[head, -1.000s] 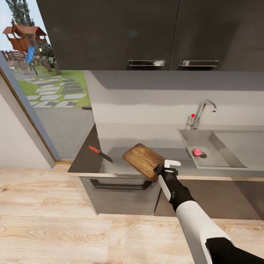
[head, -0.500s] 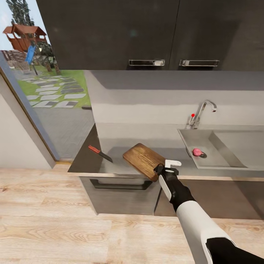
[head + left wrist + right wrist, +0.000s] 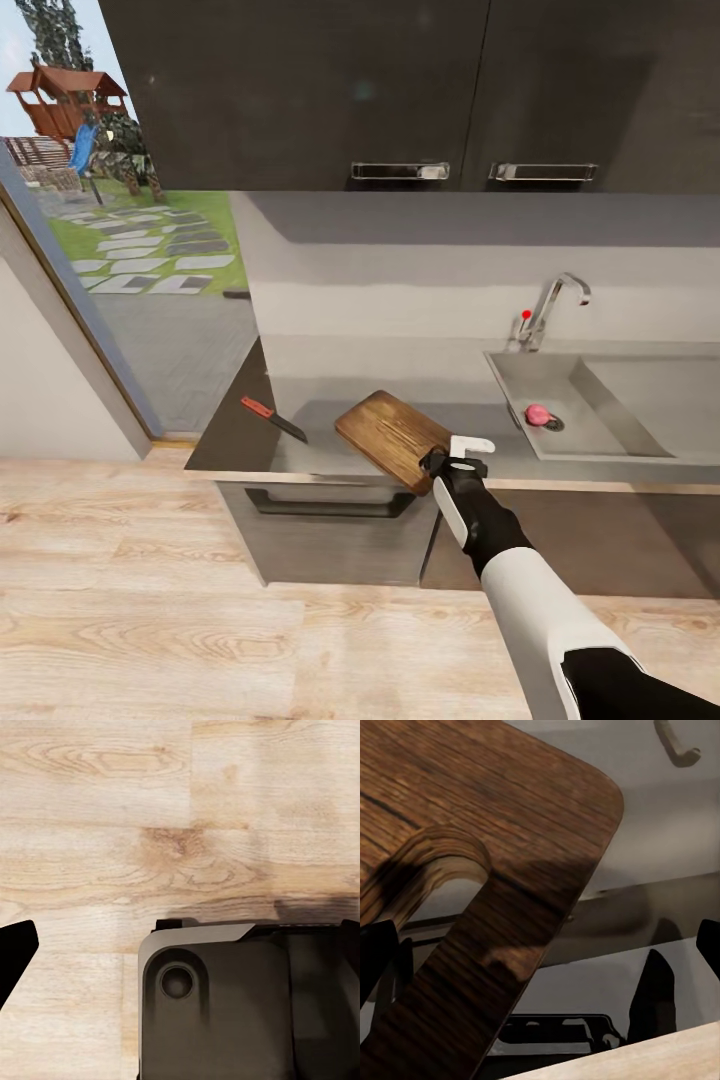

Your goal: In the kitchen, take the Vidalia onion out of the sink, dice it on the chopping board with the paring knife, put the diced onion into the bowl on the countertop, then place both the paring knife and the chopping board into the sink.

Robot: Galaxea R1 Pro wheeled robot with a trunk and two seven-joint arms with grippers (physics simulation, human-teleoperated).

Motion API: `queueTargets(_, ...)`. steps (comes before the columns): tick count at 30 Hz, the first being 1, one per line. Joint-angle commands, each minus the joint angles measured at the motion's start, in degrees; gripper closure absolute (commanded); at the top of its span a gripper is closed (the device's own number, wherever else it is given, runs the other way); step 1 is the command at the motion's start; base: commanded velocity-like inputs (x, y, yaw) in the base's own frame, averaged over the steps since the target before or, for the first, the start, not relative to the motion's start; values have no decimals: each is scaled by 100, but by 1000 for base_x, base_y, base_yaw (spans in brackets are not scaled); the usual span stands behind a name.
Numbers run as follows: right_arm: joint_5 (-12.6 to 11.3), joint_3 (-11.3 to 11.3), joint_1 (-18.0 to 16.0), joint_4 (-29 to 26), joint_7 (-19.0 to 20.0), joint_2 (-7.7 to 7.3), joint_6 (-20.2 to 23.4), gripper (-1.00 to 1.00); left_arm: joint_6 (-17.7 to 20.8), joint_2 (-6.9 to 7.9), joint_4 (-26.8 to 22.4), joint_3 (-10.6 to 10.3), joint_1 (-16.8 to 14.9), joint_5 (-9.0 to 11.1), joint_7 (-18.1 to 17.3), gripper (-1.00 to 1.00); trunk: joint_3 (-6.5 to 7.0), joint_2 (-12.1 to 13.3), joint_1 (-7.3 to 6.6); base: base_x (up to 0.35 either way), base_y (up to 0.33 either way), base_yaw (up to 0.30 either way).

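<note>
A kitchen scene is holding steady: nothing is differing from the pictures of one second and half a second ago, with arm, camera and objects all in the same places.

The right gripper (image 3: 452, 456) is hovering at the near right corner of the chopping board (image 3: 392, 438), which is lying angled on the grey surface (image 3: 235, 440) with that corner overhanging the front edge. In the right wrist view the board (image 3: 487, 847), with its cut-out handle hole, is sitting between the dark fingers (image 3: 656, 994), which are spread wide and gripping nothing.

The paring knife (image 3: 272, 419) is lying on the surface to the left of the board, apart from it. Far to the right, the pinkish Vidalia onion (image 3: 538, 414) is resting in the sink (image 3: 600, 440) beside the drain, below the faucet (image 3: 550, 305).

The left wrist view is facing the wooden floor (image 3: 180, 817); how far the left gripper's fingers are open cannot be told.
</note>
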Motion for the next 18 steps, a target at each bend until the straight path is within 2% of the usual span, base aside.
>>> queueTargets(1,-33,4,-3,-8,-30,1,24,-100,-9,1,-7,-2,1,2,-3,-100,-10,-10,3,0,0,0)
queueTargets(2,-33,4,-3,-8,-30,1,24,-100,-9,1,-7,-2,1,2,-3,-100,-10,-10,3,0,0,0)
queueTargets(3,-33,4,-3,-8,-33,1,24,100,-9,1,-7,-2,1,2,-3,-100,-10,-10,3,0,0,0)
queueTargets(18,-33,-7,-3,-25,-55,1,33,100,-9,1,-7,-2,1,2,-3,-100,-10,-10,3,0,0,0)
